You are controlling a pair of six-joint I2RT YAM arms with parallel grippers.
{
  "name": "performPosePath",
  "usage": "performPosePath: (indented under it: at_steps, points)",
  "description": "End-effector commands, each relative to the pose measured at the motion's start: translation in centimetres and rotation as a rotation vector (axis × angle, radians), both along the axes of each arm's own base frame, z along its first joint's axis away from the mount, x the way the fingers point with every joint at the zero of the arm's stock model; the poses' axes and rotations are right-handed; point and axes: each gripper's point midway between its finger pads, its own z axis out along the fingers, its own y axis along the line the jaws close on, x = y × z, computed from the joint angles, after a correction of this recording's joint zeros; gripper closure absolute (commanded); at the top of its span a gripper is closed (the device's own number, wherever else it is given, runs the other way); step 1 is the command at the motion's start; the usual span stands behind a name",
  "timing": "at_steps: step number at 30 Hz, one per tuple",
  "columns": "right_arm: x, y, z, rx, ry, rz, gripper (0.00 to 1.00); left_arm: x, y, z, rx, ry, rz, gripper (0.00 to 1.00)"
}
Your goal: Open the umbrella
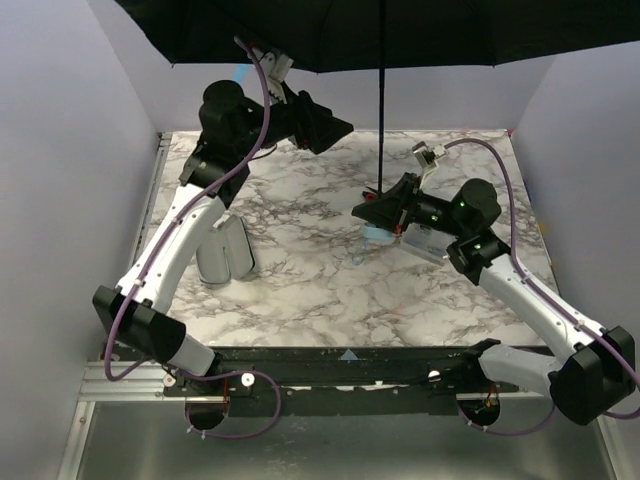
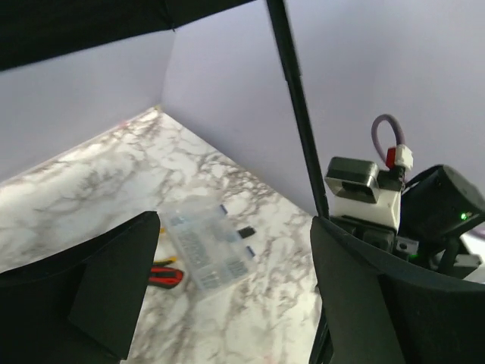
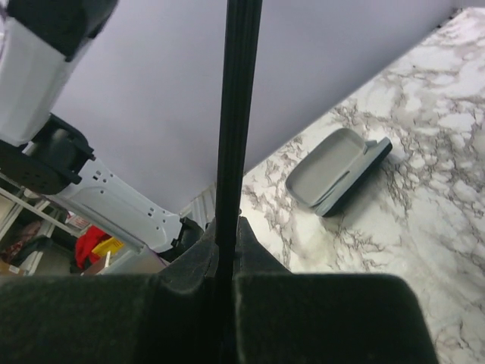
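The umbrella is open: its canopy (image 1: 420, 30), black on the inside, spans the top of the overhead view. Its thin black shaft (image 1: 381, 110) hangs straight down to the light-blue handle (image 1: 377, 235) just below my right gripper. My right gripper (image 1: 376, 200) is shut on the lower shaft; in the right wrist view the shaft (image 3: 236, 114) runs up from between the closed fingers (image 3: 265, 258). My left gripper (image 1: 338, 128) is open and empty, raised under the canopy, left of the shaft. In the left wrist view the shaft (image 2: 297, 114) passes behind my right fingertip (image 2: 379, 303).
A grey rounded case (image 1: 225, 250) lies at the table's left, also in the right wrist view (image 3: 337, 171). A clear plastic box (image 2: 208, 243) and red and yellow-handled tools (image 2: 163, 277) lie under the right arm. Lavender walls enclose the marble table (image 1: 300, 290).
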Motion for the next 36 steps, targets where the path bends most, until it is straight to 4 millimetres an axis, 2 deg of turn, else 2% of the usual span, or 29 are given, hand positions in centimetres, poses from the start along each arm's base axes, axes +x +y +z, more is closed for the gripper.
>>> performPosePath:
  at_steps: [1, 5, 9, 14, 17, 19, 21, 24, 25, 26, 27, 29, 31, 34, 35, 36]
  points:
    - [-1.5, 0.5, 2.9, 0.063, -0.208, 0.061, 1.00, -1.1, -1.5, 4.2, -0.159, 0.050, -0.086, 0.18]
    - [-2.2, 1.2, 2.7, 0.058, -0.234, 0.093, 1.00, -0.4, -2.7, 5.2, -0.209, 0.068, -0.128, 0.18]
    - [-2.5, 1.5, 2.5, 0.052, -0.236, 0.107, 1.00, -1.3, -3.8, 6.4, -0.255, 0.048, -0.214, 0.17]
    - [-3.1, 1.9, 2.3, 0.038, -0.265, 0.135, 1.00, -1.7, -4.4, 6.6, -0.279, 0.077, -0.253, 0.15]
    - [-3.6, 2.2, 2.1, 0.028, -0.289, 0.153, 1.00, -1.2, -4.6, 6.6, -0.289, 0.094, -0.228, 0.19]
    - [-3.8, 2.4, 1.6, 0.015, -0.296, 0.161, 1.00, -0.9, -4.6, 6.7, -0.295, 0.094, -0.213, 0.34]
    - [-3.9, 2.4, 1.2, 0.006, -0.293, 0.162, 1.00, -0.7, -4.5, 6.6, -0.298, 0.096, -0.200, 0.62]
    - [-3.9, 2.3, 0.5, -0.007, -0.274, 0.156, 1.00, -0.8, -4.4, 6.6, -0.299, 0.099, -0.190, 0.93]
    - [-3.8, 2.2, 0.4, -0.011, -0.265, 0.147, 0.99, -0.9, -4.3, 6.5, -0.294, 0.098, -0.184, 1.00]
    - [-3.7, 2.2, 0.2, -0.018, -0.253, 0.135, 0.93, -0.6, -4.2, 6.1, -0.284, 0.118, -0.166, 1.00]
    - [-3.5, 2.0, 0.0, -0.029, -0.240, 0.122, 0.75, -0.5, -4.0, 5.8, -0.281, 0.132, -0.141, 1.00]
    - [-3.1, 1.6, -0.4, -0.072, -0.230, 0.077, 0.46, 0.3, -3.3, 4.5, -0.258, 0.178, -0.064, 1.00]
    - [-2.6, 0.8, -1.0, -0.124, -0.219, 0.009, 0.25, 0.4, -2.8, 2.8, -0.237, 0.216, -0.030, 1.00]
    - [-2.5, -0.8, -1.8, -0.195, -0.222, -0.066, 0.10, 0.4, -2.5, -0.7, -0.221, 0.323, -0.033, 1.00]
    - [-2.6, -1.2, -2.0, -0.214, -0.226, -0.082, 0.08, 0.1, -2.7, -1.9, -0.222, 0.342, -0.055, 1.00]
    - [-2.6, -1.6, -2.7, -0.247, -0.211, -0.100, 0.01, -0.6, -2.8, -2.5, -0.224, 0.335, -0.099, 1.00]
